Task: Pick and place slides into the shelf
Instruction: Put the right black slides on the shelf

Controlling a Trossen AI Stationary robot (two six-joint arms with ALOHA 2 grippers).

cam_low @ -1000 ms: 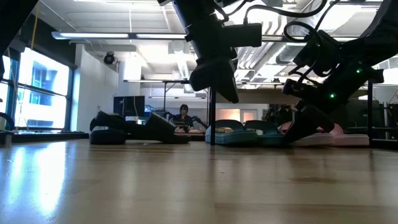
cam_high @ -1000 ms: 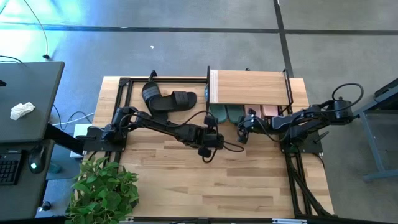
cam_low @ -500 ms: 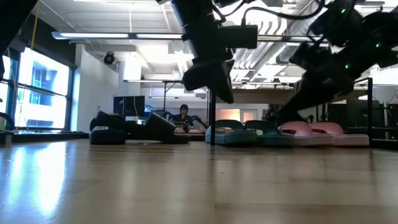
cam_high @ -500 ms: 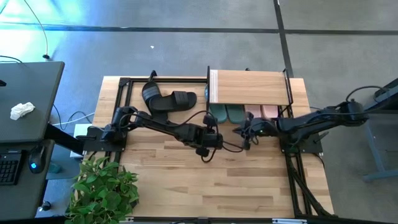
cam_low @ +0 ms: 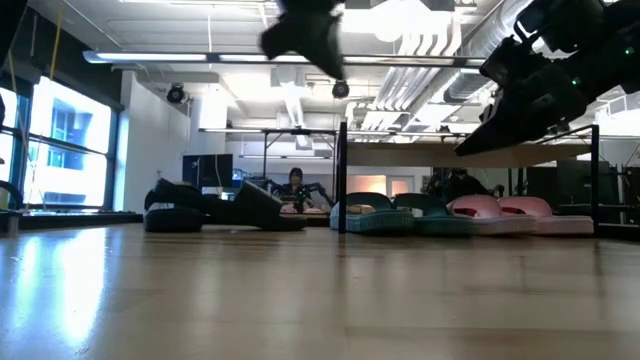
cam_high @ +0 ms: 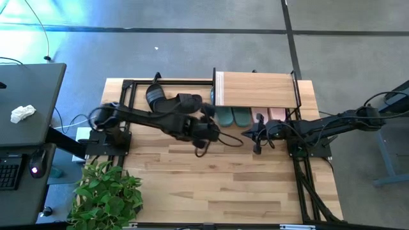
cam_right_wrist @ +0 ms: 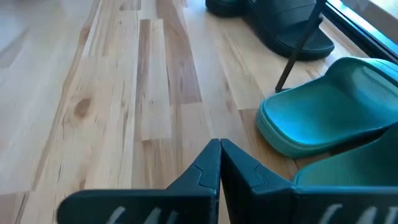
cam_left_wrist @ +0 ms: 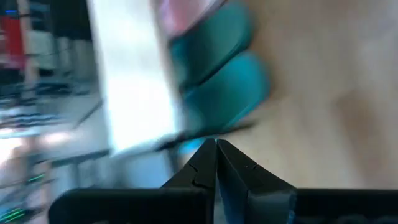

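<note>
While the teal pair and pink pair sit under the shelf, the black slides lie at its nine o'clock on the surface. Left gripper and right gripper are both pinched closed, holding nothing.

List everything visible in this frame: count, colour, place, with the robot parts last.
Shelf: one, light wood top, black legs, far right part of the table.
Teal slides: two, under the shelf, left side.
Pink slides: two, under the shelf, right side.
Black slides: two, on the table left of the shelf.
Table: one, light wood.
Plant: one, green, near-left corner.
Desk: one, dark, left of the table.
Left gripper: shut, empty, near the teal slides.
Right gripper: shut, empty, in front of the shelf.
</note>
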